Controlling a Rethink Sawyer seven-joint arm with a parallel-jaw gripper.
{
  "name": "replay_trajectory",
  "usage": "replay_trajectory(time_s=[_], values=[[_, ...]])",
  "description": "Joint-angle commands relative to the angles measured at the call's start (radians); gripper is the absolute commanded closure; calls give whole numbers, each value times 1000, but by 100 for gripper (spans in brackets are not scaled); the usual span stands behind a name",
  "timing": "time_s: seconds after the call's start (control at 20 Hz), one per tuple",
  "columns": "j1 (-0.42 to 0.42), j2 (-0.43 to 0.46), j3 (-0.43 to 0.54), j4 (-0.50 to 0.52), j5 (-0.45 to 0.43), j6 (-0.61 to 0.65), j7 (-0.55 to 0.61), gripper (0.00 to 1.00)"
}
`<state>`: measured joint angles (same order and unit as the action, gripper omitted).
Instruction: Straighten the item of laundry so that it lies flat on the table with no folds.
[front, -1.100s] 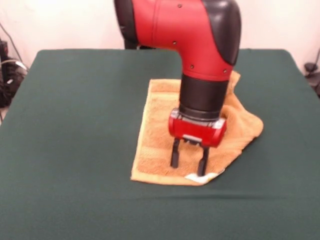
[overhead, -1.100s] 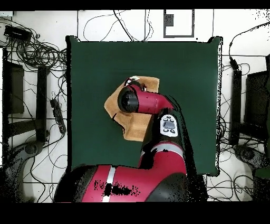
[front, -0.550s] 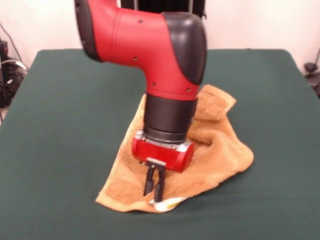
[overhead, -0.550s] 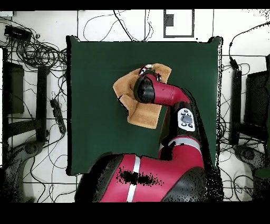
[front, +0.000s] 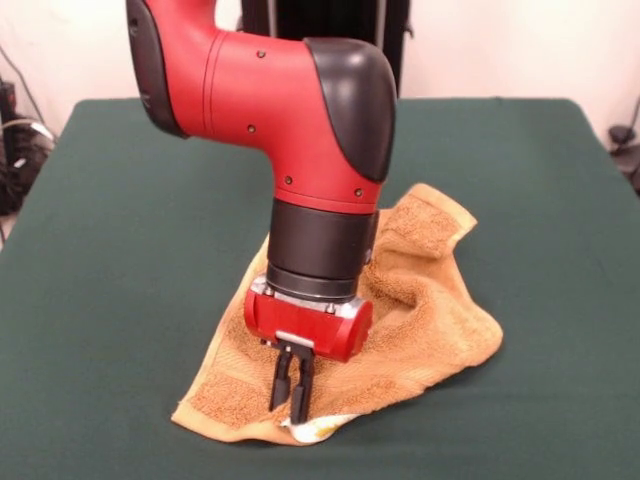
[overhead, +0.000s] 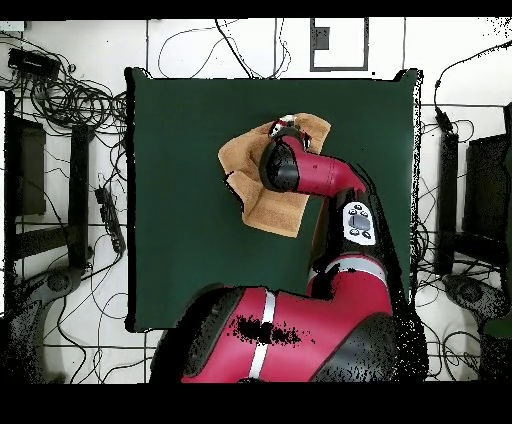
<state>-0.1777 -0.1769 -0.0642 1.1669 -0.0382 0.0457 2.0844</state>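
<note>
Towel (front: 420, 310) sits rumpled a bit right of centre on the green tabletop (front: 120, 230) in the front view, with a raised ridge running through its middle and the far corner kicked up; not flat yet. My jaws (front: 291, 390) are pinched nearly closed on the near edge, right by the white tag (front: 318, 428), so I'm clamping the hem there. Overhead view only shows my arm (overhead: 310, 180) covering the middle of the cloth, so no read on the grip from above. Risks from here: grip is on a thin bit of hem, so a fast pull probably slips it out and the corner flops back folded. Dragging along the felt could haul the whole cloth along instead of opening the ridge, since nothing pins the far side. Lifting too high likely doubles the slack under itself.
</note>
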Motion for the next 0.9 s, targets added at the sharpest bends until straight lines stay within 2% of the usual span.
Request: replay_trajectory(time_s=[0.05, 0.25, 0.35, 0.55, 0.75, 0.9], values=[[-14, 151, 87, 35, -46, 27, 48, 100], [-23, 130, 88, 44, -68, 52, 15, 100], [-44, 105, 101, 48, -113, 72, -45, 100], [-135, 49, 175, 86, -194, 159, -163, 100], [-199, -32, 207, 186, -252, 208, -176, 100], [-228, -67, 220, 246, -292, 205, -144, 100]])
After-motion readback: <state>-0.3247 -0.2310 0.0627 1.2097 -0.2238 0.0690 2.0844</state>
